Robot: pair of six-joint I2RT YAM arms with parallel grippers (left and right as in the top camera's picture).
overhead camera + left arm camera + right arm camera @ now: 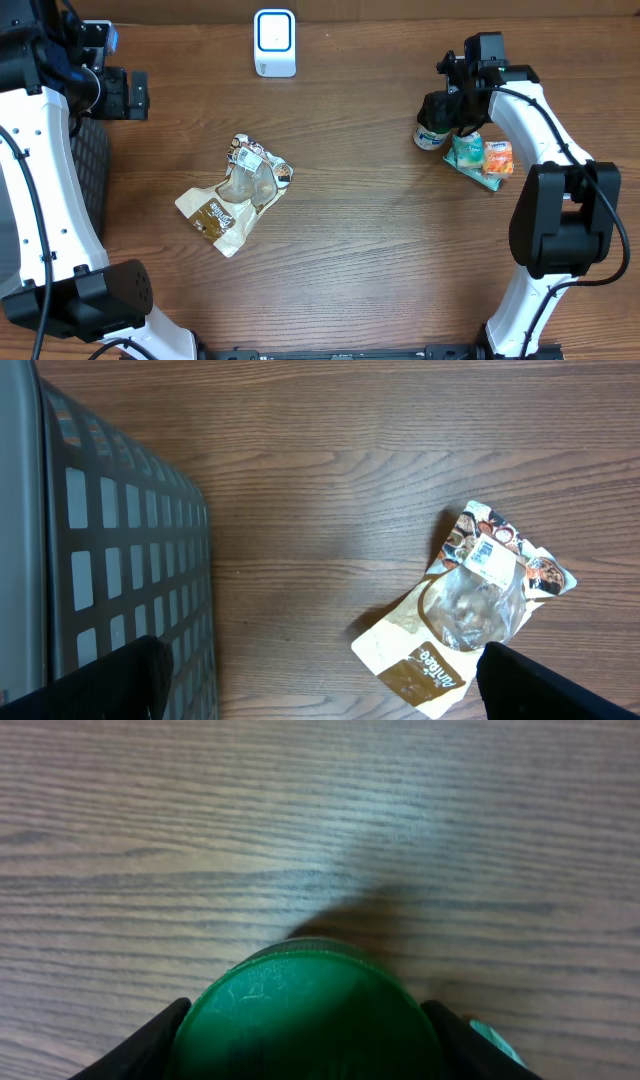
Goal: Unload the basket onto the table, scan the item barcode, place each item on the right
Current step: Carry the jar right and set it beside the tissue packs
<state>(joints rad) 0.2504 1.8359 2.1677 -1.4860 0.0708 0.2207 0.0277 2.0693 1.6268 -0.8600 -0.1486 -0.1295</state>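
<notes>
Right gripper (452, 113) sits near the table's far right corner, over a small white bottle with blue label and green round lid (310, 1010). Its fingers (150, 1040) flank the lid closely; a true pinch cannot be told. Bottle upright, beside teal and orange packets (480, 158). Left gripper (138, 94) spread wide, empty, at the far left above a dark mesh basket (120, 560). White box scanner (274, 42) at far edge, centre. Brown crumpled pouch (237, 192) lies left of centre.

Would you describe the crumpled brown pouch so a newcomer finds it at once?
On the wooden table, look left of centre, below the white box with a blue face at the far edge. The crumpled brown pouch lies alone; its clear window sets it apart from the small teal and orange packets at right.
</notes>
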